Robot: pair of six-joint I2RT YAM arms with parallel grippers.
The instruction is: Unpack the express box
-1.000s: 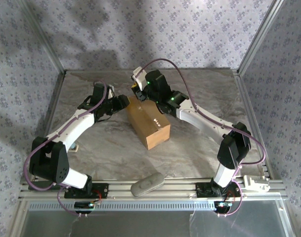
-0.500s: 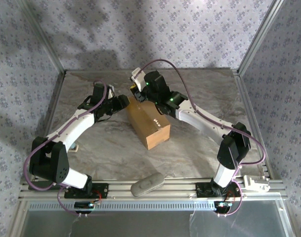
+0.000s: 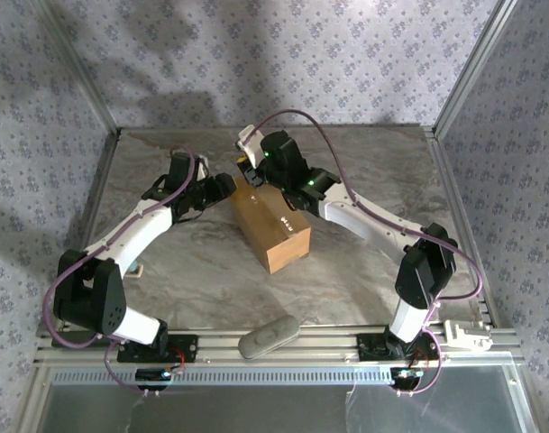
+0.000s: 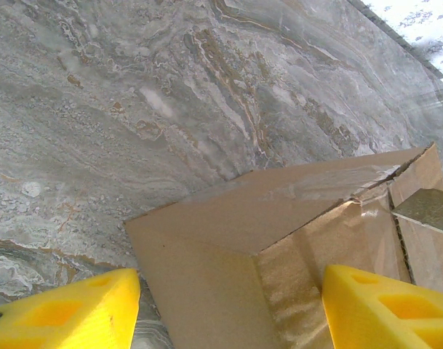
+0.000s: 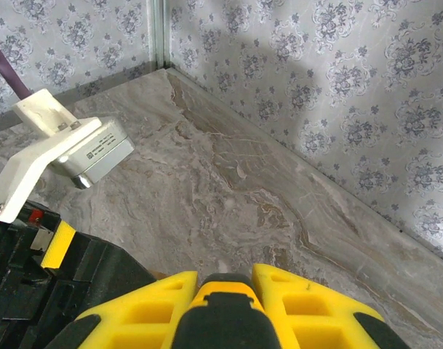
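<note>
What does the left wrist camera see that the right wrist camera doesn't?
Left wrist camera: a corner of the express box with shiny tape, sitting beyond the left fingers, which are yellow and wide apart. A grey metal tip rests by the tape. Right wrist camera: the flowery wall, a white bracket, and the right fingers close together around something black. Both: the marbled table and yellow fingers.
</note>
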